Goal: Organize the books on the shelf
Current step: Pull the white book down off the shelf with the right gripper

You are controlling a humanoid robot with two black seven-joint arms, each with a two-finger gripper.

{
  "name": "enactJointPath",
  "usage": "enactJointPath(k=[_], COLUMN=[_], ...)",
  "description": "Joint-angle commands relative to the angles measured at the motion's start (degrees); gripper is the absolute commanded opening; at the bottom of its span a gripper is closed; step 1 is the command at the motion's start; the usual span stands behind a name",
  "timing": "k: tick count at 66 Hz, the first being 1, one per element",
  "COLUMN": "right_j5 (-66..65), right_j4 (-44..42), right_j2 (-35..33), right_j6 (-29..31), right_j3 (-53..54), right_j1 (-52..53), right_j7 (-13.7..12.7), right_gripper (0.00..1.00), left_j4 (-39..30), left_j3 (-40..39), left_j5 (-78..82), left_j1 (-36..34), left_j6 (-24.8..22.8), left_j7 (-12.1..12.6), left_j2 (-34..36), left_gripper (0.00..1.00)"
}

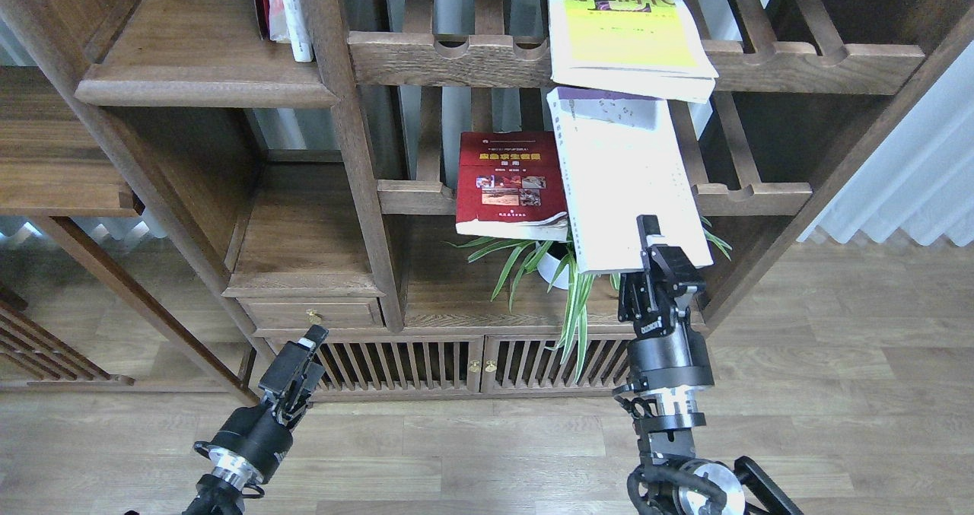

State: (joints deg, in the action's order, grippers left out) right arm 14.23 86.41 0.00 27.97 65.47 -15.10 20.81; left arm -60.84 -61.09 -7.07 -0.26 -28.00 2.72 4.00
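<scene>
My right gripper (659, 250) is shut on the near edge of the pale lavender-white book (624, 176) and holds it lifted and tilted off the lower slatted rack (749, 194). The book's far end reaches just under the yellow-green book (620, 28), which lies on the upper slatted rack (449, 55). The red book (508, 184) lies on the lower rack to the left. The solid dark-brown shelf (190, 66) is at the upper left. My left gripper (300, 363) hangs low at the left, empty, its fingers close together.
White-spined upright books (285, 9) stand at the right end of the solid shelf. A potted spider plant (559, 268) sits below the held book. A wooden post (346, 142) separates the shelf from the racks. A slatted cabinet (472, 363) is below.
</scene>
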Motion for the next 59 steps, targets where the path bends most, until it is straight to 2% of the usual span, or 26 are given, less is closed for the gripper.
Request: enactJointPath(k=[1,22,46,59], right_j5=[0.0,-0.1,0.4,0.5], right_j4=[0.0,0.0,-0.9,-4.6], right_j2=[0.0,0.0,-1.7,-3.1], right_j6=[0.0,0.0,0.0,0.0], right_j3=[0.7,3.1,4.6,4.6], right_j1=[-1.7,-5.2,-8.9,-11.8], right_j7=[-0.3,-1.8,-1.8,-1.9], right_gripper=[0.03,0.03,0.03,0.03], left_j4=[0.1,0.7,1.0,1.0], left_j3=[0.3,0.4,0.6,1.0], left_j5=[0.0,0.0,0.0,0.0], left_j1=[0.0,-0.1,0.1,0.0], left_j6=[0.0,0.0,0.0,0.0], left_j7=[0.0,0.0,0.0,0.0], left_j2=[-0.1,-0.1,-0.3,-0.8], left_gripper=[1.0,1.0,1.0,1.0])
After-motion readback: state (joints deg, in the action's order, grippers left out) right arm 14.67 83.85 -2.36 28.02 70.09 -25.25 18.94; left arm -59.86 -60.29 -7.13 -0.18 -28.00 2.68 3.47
